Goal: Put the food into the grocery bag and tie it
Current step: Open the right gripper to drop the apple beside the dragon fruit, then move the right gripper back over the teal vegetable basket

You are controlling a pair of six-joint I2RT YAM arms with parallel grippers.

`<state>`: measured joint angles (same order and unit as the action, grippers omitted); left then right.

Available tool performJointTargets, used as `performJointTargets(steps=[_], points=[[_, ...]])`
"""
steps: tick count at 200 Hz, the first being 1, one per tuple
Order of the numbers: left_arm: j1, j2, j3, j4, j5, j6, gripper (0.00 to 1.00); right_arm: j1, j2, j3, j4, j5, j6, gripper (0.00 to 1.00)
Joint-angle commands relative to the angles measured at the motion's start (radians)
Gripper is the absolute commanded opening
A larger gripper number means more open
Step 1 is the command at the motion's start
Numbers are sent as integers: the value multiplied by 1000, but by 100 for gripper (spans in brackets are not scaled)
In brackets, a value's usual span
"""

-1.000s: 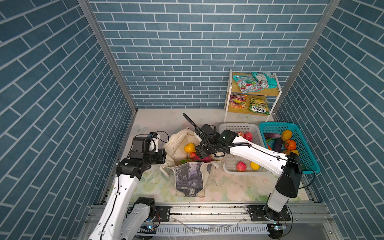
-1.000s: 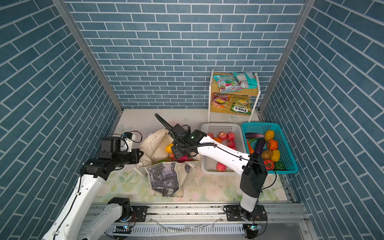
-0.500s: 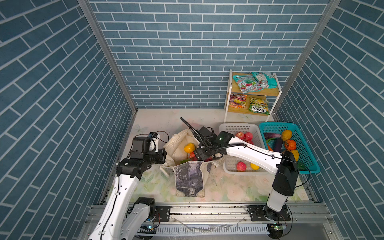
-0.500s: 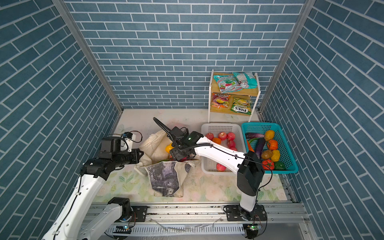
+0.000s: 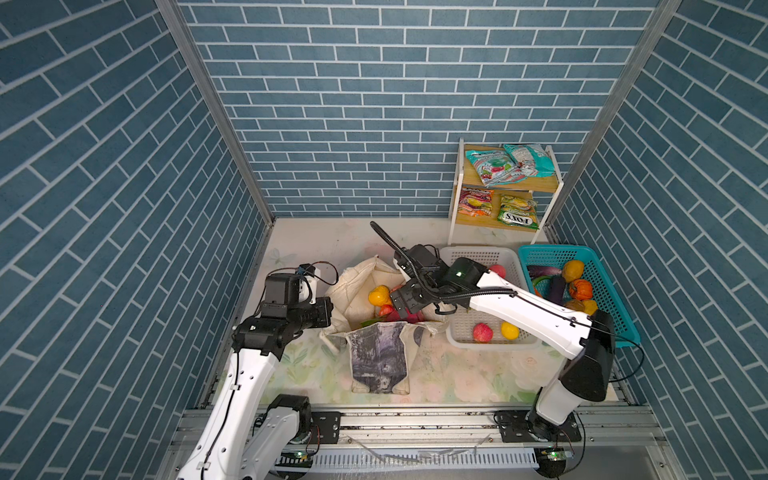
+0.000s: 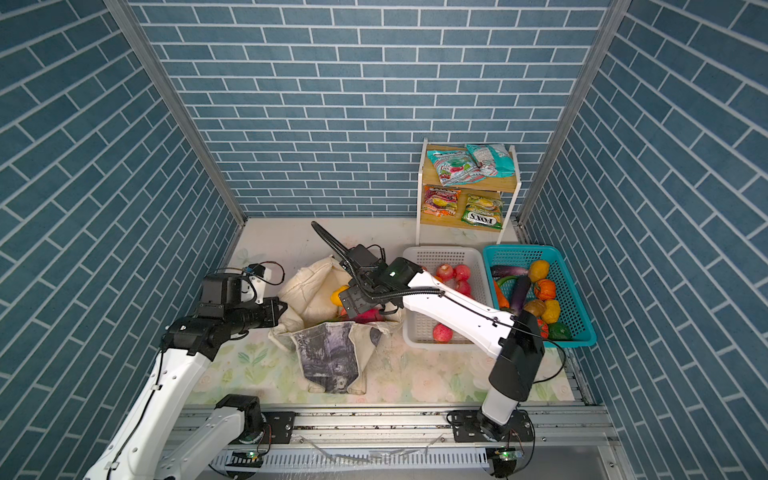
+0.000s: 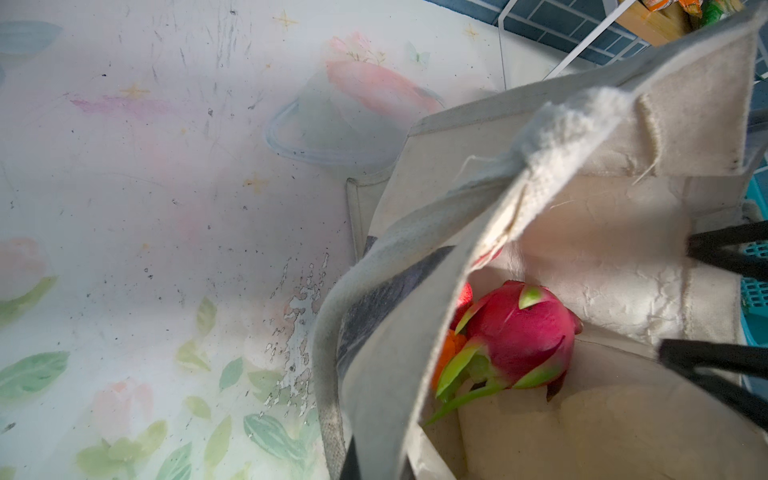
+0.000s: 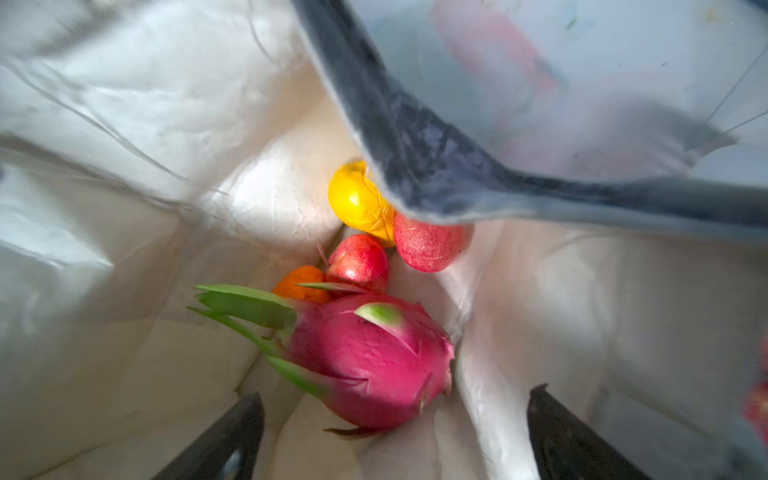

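Note:
The cream grocery bag point(image 5: 361, 286) point(image 6: 307, 286) stands with its mouth open in the middle of the table. My left gripper point(image 5: 328, 311) point(image 7: 374, 469) is shut on the bag's left rim and holds it up. My right gripper point(image 5: 405, 305) point(image 8: 395, 395) hangs open inside the mouth, fingers point(image 8: 232, 436) wide apart. Below it a pink dragon fruit point(image 8: 365, 365) point(image 7: 519, 332) lies loose on the bag's floor. Beside it are a yellow fruit point(image 8: 357, 203) point(image 5: 378, 297), two red apples point(image 8: 357, 262) and an orange point(image 8: 299, 282). Teal snack packets point(image 5: 494, 166) lie on the shelf.
A white basket point(image 5: 469, 253) to the right of the bag holds apples point(image 5: 482, 332) and a yellow fruit point(image 5: 509, 329). Further right a teal basket point(image 5: 552, 249) holds more produce. A small shelf point(image 5: 457, 187) stands at the back right. Brick walls close in three sides.
My right gripper has opened wide inside the bag and let go of a red apple, which now lies on the bag's floor. The left arm has held still.

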<state>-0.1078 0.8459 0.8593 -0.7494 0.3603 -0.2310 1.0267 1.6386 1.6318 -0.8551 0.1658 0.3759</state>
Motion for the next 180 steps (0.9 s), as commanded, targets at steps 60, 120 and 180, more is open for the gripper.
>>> performJointTargets(steps=[60,120,180], points=[[7,-11,-9,4,-1,10,0,-100,-354,-62,-60,279,-30,99],[7,-8,-9,3,-3,10,0,-340,-440,-278,-161,237,107,96],[7,-3,-9,3,-3,10,0,-555,-426,-442,-163,66,179,90]])
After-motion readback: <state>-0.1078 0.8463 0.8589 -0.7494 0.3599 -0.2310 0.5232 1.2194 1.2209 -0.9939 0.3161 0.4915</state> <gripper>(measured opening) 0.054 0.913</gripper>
